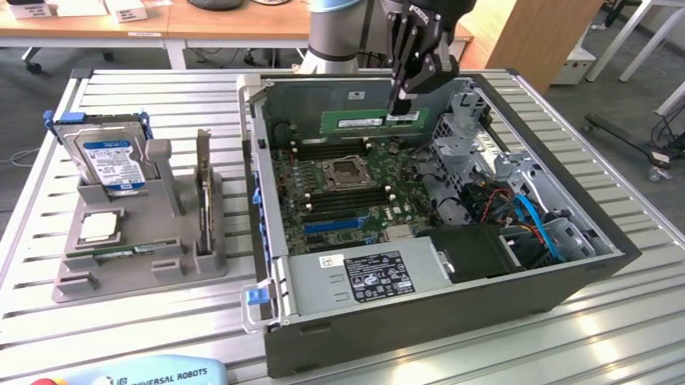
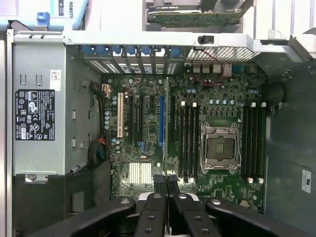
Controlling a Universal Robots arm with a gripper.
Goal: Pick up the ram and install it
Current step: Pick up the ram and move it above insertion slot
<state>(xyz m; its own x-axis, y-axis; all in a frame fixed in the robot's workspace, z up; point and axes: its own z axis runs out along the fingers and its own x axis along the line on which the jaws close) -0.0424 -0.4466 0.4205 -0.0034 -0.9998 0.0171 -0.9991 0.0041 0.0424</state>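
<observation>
Slatted metal surface (image 1: 160,321), open computer case (image 1: 428,329); ram (image 1: 358,122) held aloft in the gripper (image 1: 403,112) above the motherboard.
Far out from the gripper, toward the exterior view's left: grey fixture (image 1: 204,257) carrying a hard drive (image 1: 107,160), its blue label too small to read. Nearer the camera, a pendant (image 1: 160,373) marked "UNIVERSAL ROBOTS". Power supply (image 1: 364,277) has a black label of dense print, not legible. The gripper is pinched narrow on the ram near one end, so most of the stick reaches out toward the exterior view's left. The ram's long axis is level and appears parallel to the black memory slots (image 2: 187,140) directly below the gripper, flanking the CPU socket (image 2: 220,147). The ram's pale sticker is unreadable.
</observation>
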